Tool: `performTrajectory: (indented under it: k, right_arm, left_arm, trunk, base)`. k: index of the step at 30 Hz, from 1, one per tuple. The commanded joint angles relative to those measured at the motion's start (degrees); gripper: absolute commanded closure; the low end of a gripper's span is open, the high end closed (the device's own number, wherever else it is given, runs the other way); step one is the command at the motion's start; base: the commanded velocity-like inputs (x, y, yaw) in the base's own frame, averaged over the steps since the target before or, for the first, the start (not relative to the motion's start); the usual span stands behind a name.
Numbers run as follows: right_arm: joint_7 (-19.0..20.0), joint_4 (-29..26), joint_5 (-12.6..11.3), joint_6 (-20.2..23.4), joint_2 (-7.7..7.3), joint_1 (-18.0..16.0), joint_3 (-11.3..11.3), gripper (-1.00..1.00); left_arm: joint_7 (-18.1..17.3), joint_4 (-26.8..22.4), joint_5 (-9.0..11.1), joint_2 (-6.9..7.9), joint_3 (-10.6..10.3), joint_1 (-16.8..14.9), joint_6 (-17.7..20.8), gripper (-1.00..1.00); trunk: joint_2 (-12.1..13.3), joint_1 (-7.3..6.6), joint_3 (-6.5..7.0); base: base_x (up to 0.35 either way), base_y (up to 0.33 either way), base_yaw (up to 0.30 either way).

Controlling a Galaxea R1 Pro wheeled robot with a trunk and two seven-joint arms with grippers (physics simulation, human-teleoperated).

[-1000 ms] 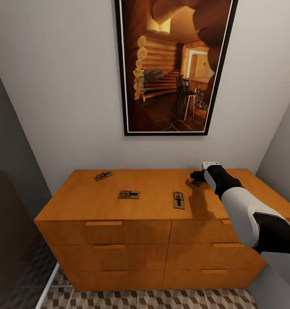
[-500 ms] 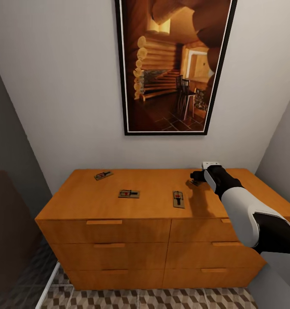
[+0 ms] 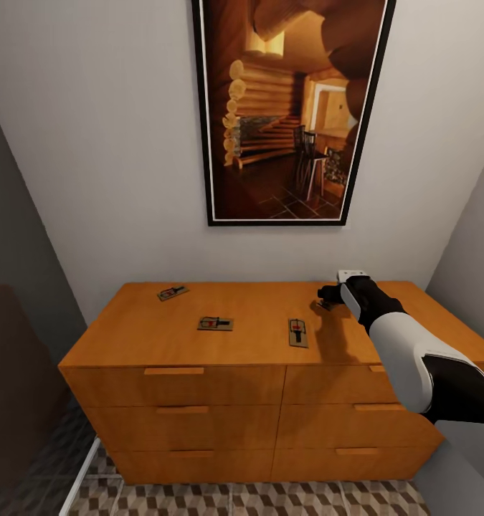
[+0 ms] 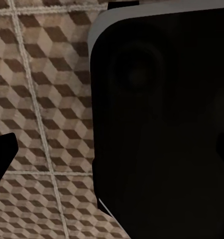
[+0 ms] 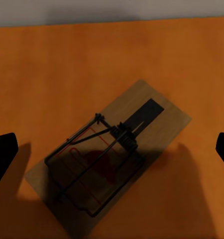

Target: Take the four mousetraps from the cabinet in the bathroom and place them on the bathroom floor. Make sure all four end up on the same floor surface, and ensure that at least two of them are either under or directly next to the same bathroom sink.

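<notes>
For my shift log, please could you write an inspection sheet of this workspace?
Surface: orange-brown wooden cabinet, flat top, drawers shut.
Job's things: three small brown wooden mousetraps on top; a fourth lies under the right gripper.
Clutter: nothing seen.
Grippers: right gripper open, fingertips either side of the fourth trap, not touching; left gripper above the cube-patterned floor tiles, state unclear.
Cables: nothing seen.
Surroundings: framed log-cabin picture on a pale wall.
</notes>
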Motion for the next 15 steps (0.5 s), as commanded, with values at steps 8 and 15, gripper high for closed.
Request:
performTrajectory:
  k: [8, 15]
  right_arm:
    - [0.1, 0.0, 0.6, 0.3, 0.04, 0.0, -0.4, -1.00]
    - [0.1, 0.0, 0.6, 0.3, 0.04, -0.1, -0.4, -1.00]
  left_arm:
    - [0.1, 0.2, 0.0, 0.00, -0.2, -0.1, -0.3, -1.00]
    - [0.1, 0.2, 0.1, 0.02, -0.2, -0.1, -0.3, -1.00]
  trunk:
    - [0.0, 0.00, -0.45]
    - [0.0, 0.00, -0.96]
  base:
    - [0.000, 0.000, 0.000]
    - [0.000, 0.000, 0.000]
